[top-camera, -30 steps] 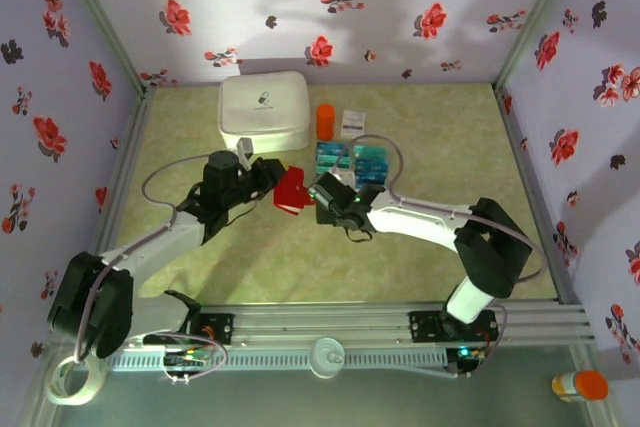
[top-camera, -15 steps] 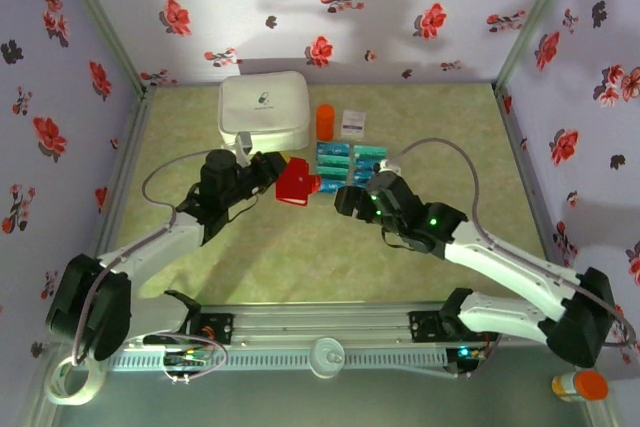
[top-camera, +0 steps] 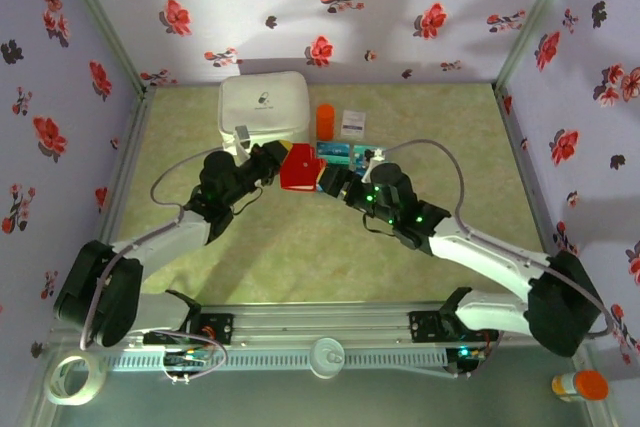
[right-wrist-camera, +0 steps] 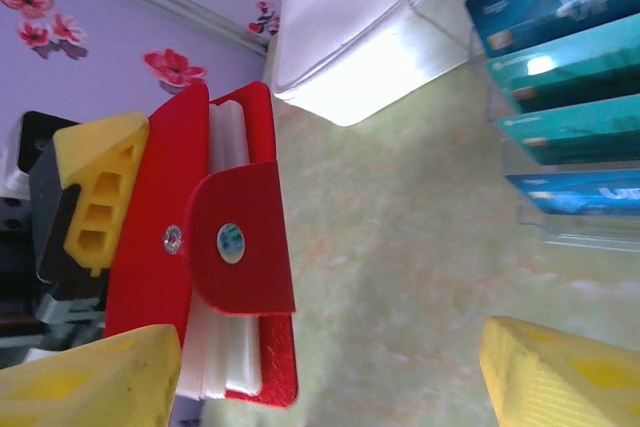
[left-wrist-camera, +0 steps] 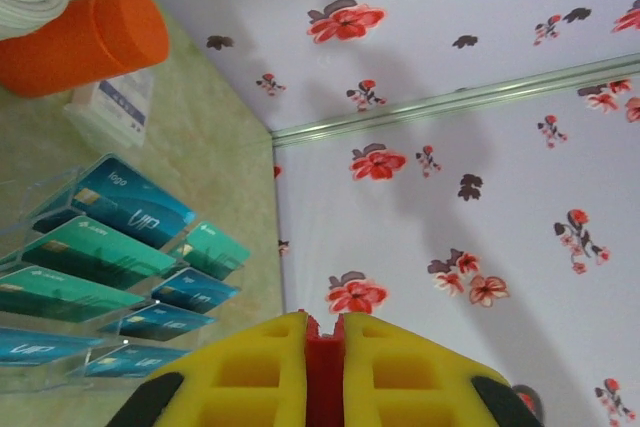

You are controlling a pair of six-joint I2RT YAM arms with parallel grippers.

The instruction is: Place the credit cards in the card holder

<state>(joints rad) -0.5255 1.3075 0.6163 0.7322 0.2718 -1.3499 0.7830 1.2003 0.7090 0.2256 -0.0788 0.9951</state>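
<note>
Grip first: the left gripper (top-camera: 272,169) is clamped hard on the card holder (top-camera: 300,169), a flat, smooth, bright-red square just above the middle of the overhead frame. In the left wrist view a thin red edge of it is squeezed between two ribbed yellow pads (left-wrist-camera: 250,372) at the bottom edge.

And here is the right gripper (top-camera: 329,180), just right of the wallet in the overhead view, with its jaws spread wide. Its blocky yellow fingertips (right-wrist-camera: 560,377) sit in the two bottom corners of its own camera's frame. Between them, towards the left, the card holder stands on end. A rounded flap with a shiny metal snap lies folded across it, and pale, translucent pocket edges show along its side. Whether the left-hand fingertip touches the wallet cannot be told.

The credit cards (right-wrist-camera: 570,67) are glossy teal and blue rectangles with light print. They stand in tiers in a clear rack (left-wrist-camera: 60,367), at the upper right of the right wrist frame and the lower left of the left wrist frame.

Behind them are a matte orange cylinder (left-wrist-camera: 85,42), a small white packet (left-wrist-camera: 110,107) and a rounded, soft-cornered white zip case (top-camera: 262,105). All of these rest on the mottled green table (top-camera: 300,267).
</note>
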